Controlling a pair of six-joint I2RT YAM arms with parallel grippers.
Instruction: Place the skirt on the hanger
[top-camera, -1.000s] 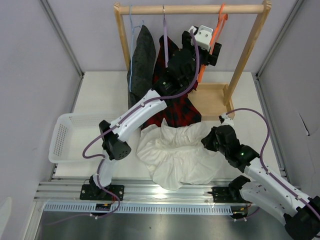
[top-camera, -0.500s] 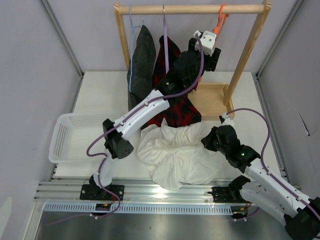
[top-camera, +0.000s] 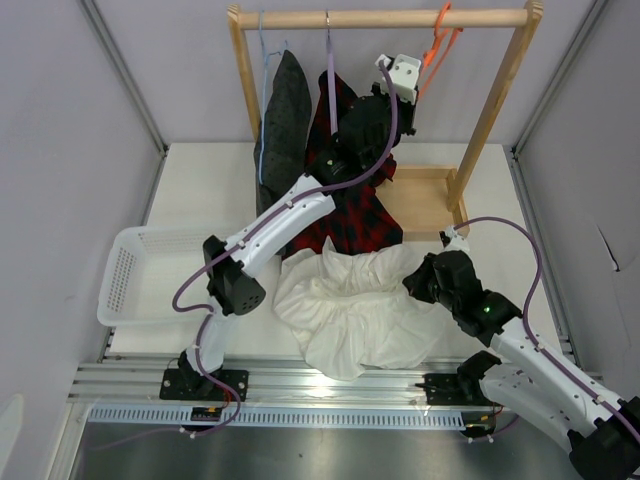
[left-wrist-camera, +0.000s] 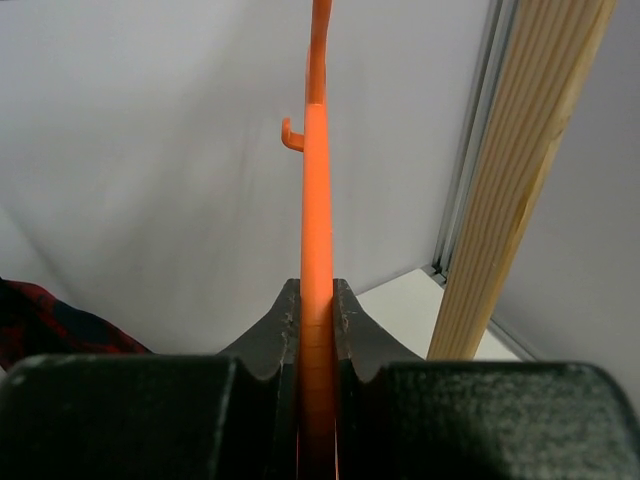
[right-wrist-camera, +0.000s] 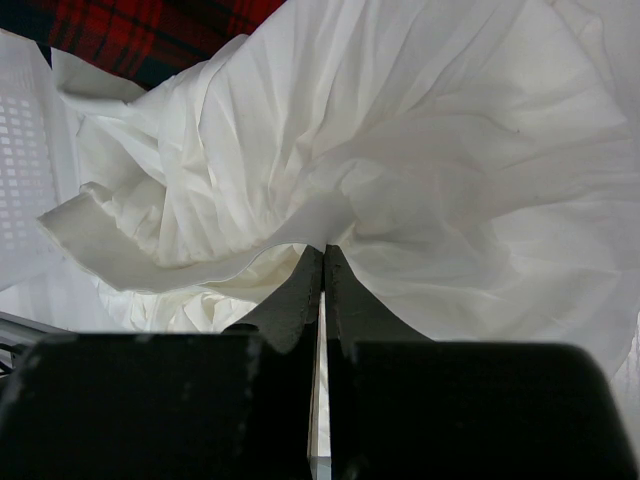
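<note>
White skirt (top-camera: 350, 310) lies heaped on the table (top-camera: 200, 190) near the arm bases: thin, limp, light cloth, likely slippery, best pinched at the gathered waistband. Orange hanger (top-camera: 436, 50) hangs on the rail (top-camera: 380, 18), stiff light plastic. Only the left wrist view shows left end effector (left-wrist-camera: 318, 320) clamped on the hanger; right wrist view shows right end effector (right-wrist-camera: 322, 270) closed at a skirt fold, pinch unclear.
</note>
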